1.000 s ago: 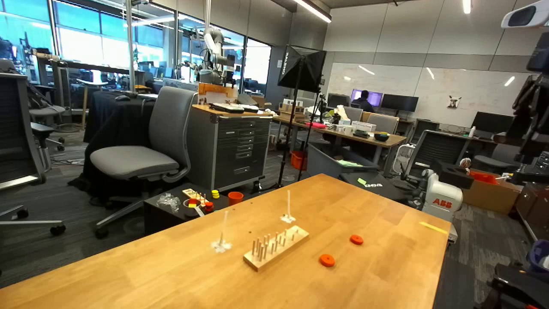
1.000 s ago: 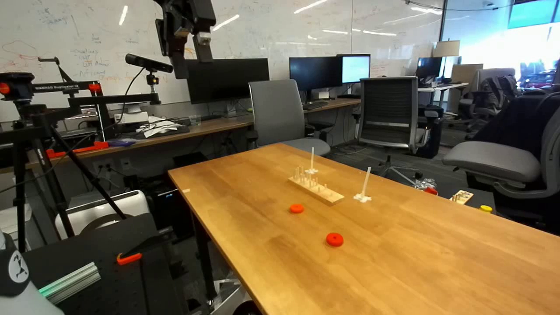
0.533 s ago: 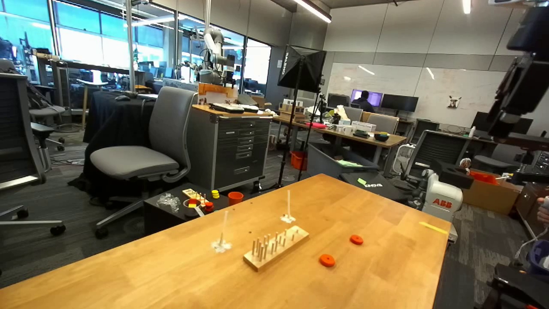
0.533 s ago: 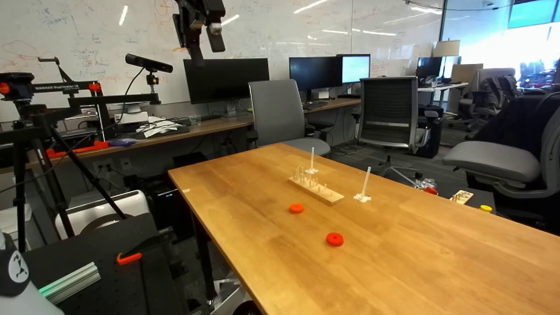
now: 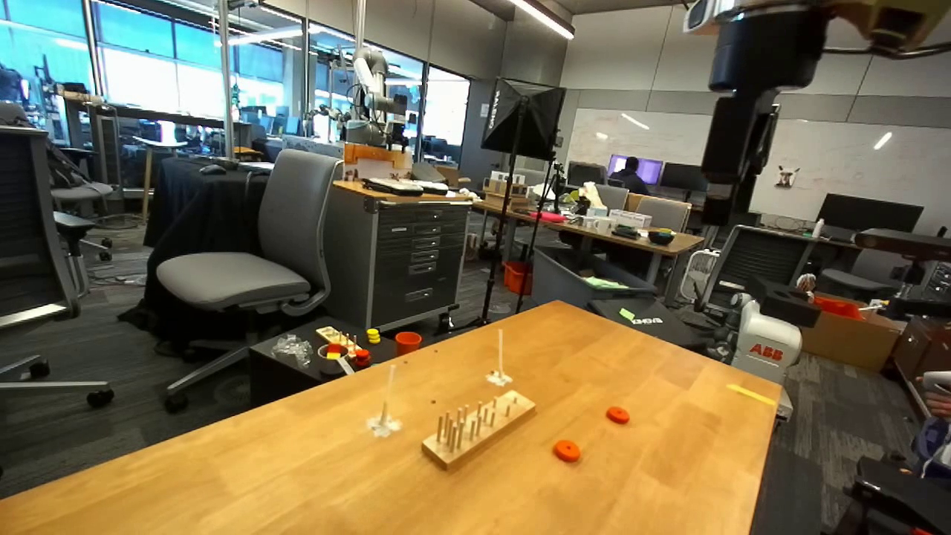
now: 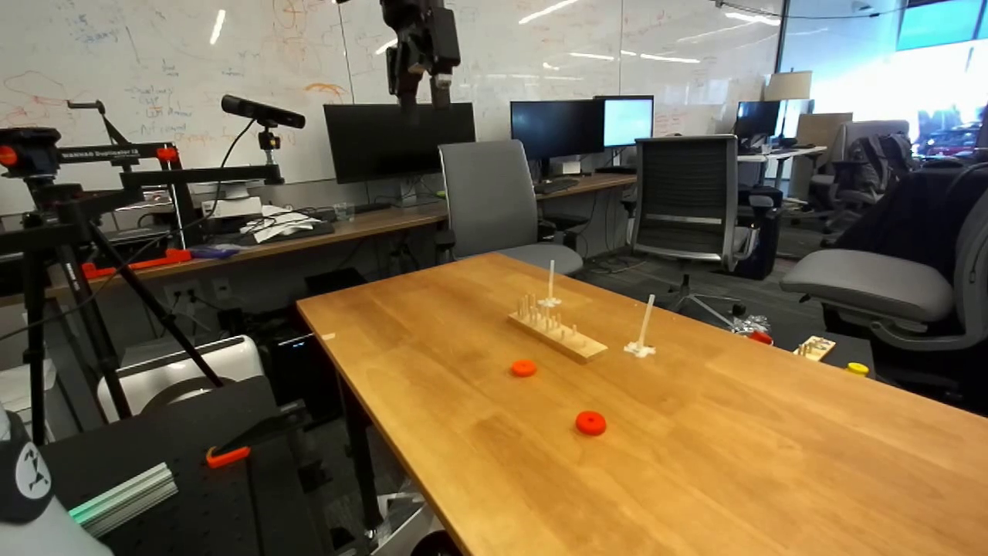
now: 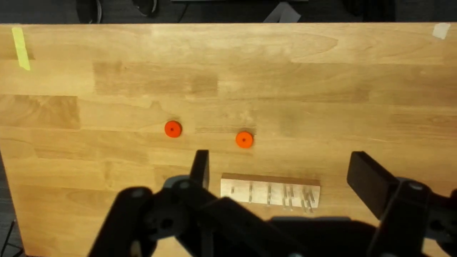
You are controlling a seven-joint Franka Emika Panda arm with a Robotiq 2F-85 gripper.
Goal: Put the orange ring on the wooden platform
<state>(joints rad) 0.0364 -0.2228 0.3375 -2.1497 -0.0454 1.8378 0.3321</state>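
I take this to be the approach for the pick: the tool (image 7: pixel 280 159) hangs well above the worktop (image 7: pixel 303 78), jaws spread wide with nothing between them. The orange ring (image 7: pixel 245 142) lies flat on the wood, near the long side of the wooden platform (image 7: pixel 260 191) but apart from it. I should centre over the ring, descend straight and close low, since something that flat gives the jaws little edge to bite. A grip across its middle should leave the hole free.

The redder ring (image 7: pixel 173 132) is one to leave alone; it sits roughly along the line the jaws close on, so I want the nearer side landing between the two. On the carry I'd clear the thin pegs (image 7: pixel 269 194) generously. In both exterior views the pale upright rods (image 6: pixel 646 322) stand on the platform's far side from the rings, easy to clip if I overshoot. The hole is tiny from here, so I can't say which peg, if any, suits it.
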